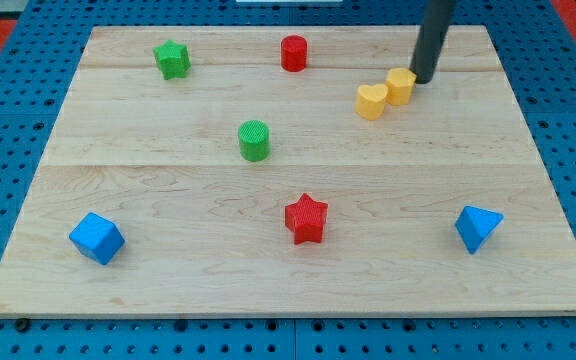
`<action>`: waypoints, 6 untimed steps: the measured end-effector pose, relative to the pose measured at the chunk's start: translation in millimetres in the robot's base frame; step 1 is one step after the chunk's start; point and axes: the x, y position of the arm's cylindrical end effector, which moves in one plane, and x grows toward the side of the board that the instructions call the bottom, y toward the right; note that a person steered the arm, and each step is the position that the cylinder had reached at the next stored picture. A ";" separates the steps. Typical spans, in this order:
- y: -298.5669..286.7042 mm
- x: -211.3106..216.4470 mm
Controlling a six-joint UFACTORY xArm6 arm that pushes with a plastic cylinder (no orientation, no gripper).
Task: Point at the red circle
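Observation:
The red circle (pixel 294 53) is a short red cylinder near the view's top, a little left of centre. My tip (pixel 423 79) rests on the board at the upper right, well to the right of the red circle. It touches the right side of a yellow block (pixel 401 85), which stands against a yellow heart (pixel 372 101).
A green star (pixel 172 59) is at the upper left. A green cylinder (pixel 254 140) stands near the middle. A red star (pixel 306 218) is below centre. A blue cube (pixel 97 238) is at the lower left and a blue block (pixel 477 228) at the lower right.

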 end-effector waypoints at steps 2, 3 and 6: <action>-34.3 15.9; -30.5 0.5; -142.5 -87.4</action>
